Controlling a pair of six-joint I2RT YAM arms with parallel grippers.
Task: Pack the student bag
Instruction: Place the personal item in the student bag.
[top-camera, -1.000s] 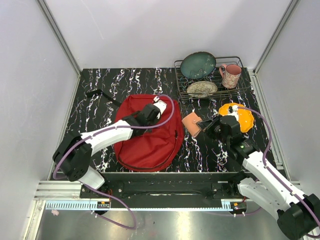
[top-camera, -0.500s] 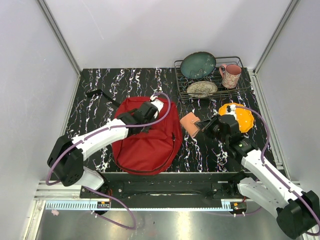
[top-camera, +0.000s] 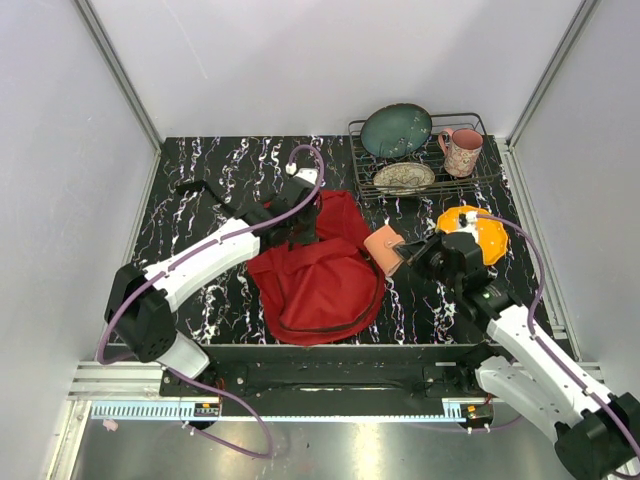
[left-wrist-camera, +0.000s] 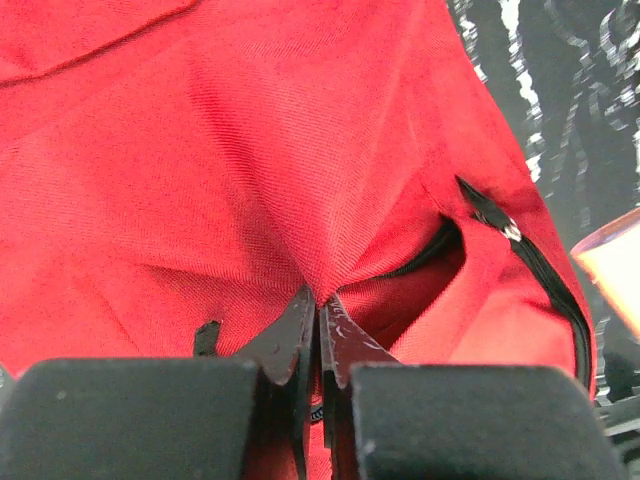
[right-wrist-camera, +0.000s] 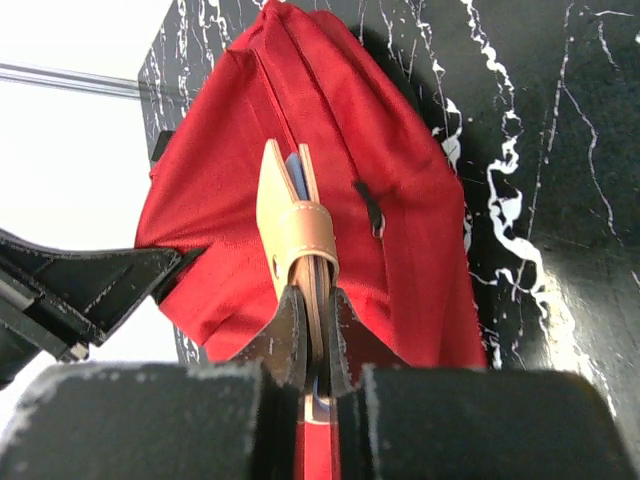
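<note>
My left pincer (left-wrist-camera: 320, 305) pinches the cloth of the student bag (top-camera: 325, 280), holding it up so the mouth gapes. The bag lies in front of the dish rack (top-camera: 448, 180), to its left. My right pincer (right-wrist-camera: 310, 310) squeezes a tan wallet (right-wrist-camera: 290, 215) in front of the rack, I think to pop it in.

Student bag (top-camera: 320, 270) blocks centre, rack (top-camera: 440, 172) far right; left tabletop (top-camera: 170, 225) free.

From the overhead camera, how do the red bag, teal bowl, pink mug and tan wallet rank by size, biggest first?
1. red bag, by far the largest.
2. teal bowl.
3. pink mug and tan wallet look about alike; the wallet is partly hidden, so I won't rank them.
</note>
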